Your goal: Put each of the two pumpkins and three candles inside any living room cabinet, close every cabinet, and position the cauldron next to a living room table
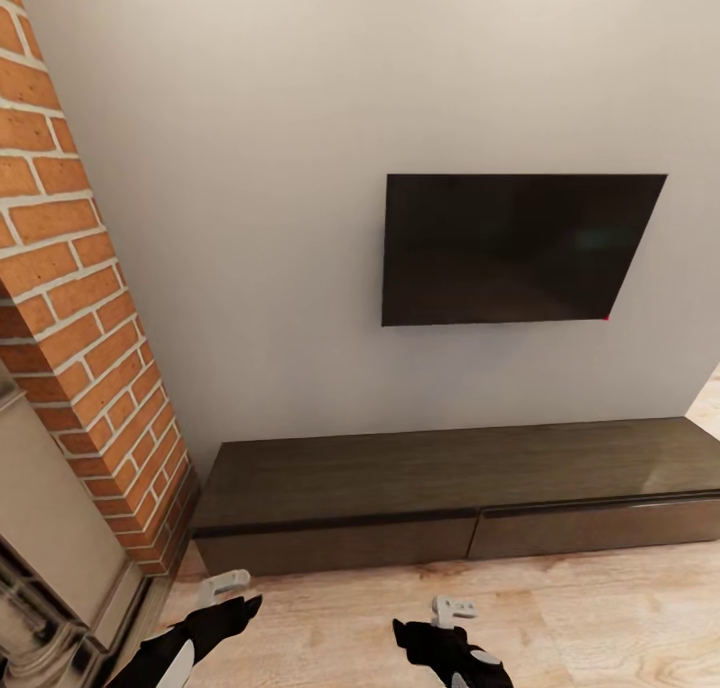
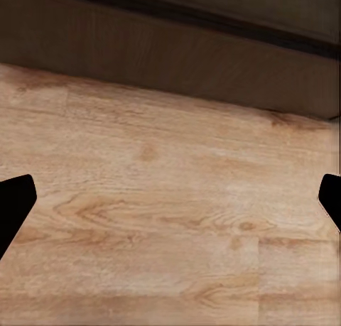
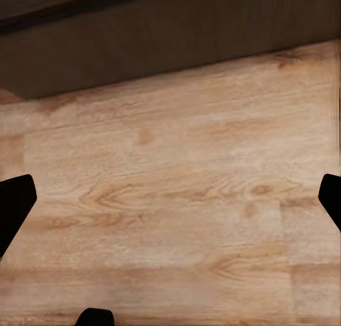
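Observation:
The long low dark-brown cabinet stands against the white wall under the black TV. Both of its wide drawer fronts, left and right, sit flush and closed. My left gripper and right gripper hover low over the wood floor just in front of it. In the left wrist view the left gripper is open, its black fingertips far apart over bare floor, with the cabinet front beyond. The right gripper is open the same way. Pumpkins, candles, cauldron and table are out of view.
A red-brick fireplace column rises at the left, with a pale stone mantel below it close to my left arm. The black TV hangs on the wall. Light wood floor extends to the right.

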Tool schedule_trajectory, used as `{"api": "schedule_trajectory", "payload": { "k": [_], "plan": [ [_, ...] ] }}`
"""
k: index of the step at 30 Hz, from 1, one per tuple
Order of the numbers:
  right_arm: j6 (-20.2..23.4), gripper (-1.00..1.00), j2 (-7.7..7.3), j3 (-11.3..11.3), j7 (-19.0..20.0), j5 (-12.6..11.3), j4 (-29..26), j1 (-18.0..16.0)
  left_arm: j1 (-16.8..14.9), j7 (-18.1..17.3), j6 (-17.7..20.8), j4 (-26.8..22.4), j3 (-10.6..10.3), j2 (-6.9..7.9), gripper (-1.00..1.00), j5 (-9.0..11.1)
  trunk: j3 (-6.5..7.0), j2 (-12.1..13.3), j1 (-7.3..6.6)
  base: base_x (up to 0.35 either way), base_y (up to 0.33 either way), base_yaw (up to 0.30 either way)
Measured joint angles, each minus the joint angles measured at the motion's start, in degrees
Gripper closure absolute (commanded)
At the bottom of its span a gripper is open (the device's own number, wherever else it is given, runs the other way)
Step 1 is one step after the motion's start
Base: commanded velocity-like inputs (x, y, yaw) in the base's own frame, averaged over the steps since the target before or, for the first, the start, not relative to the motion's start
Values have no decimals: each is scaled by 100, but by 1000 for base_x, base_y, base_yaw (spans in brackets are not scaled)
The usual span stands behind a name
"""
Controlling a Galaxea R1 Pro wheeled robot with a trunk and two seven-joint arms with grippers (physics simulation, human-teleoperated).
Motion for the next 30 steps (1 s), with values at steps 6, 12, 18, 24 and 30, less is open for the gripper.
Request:
{"api": "schedule_trajectory", "payload": {
  "k": [6,12,18,24,30],
  "plan": [
    [21,-100,-50,-467,425,-322,5,-2,6,-723,-86,-7,37,23,-100,22,-108,-242,132,0,0,0],
    [29,-100,-372,-683,2525,-534,75,4,72,-1341,-127,-84,211,61,-100,33,-217,-483,264,0,0,0],
    [-10,-100,-500,-751,3248,-570,106,15,93,-2066,-130,-100,750,73,-100,35,-325,-724,396,0,0,0],
    [-14,-100,-527,-905,3356,-568,183,17,105,-2398,-131,-97,1025,99,-100,33,-433,-966,528,0,0,0],
    [-17,-100,-524,-1343,3409,-560,297,16,107,-2450,-138,-101,1135,112,-100,34,-541,-1207,660,0,0,0]
  ]
}}
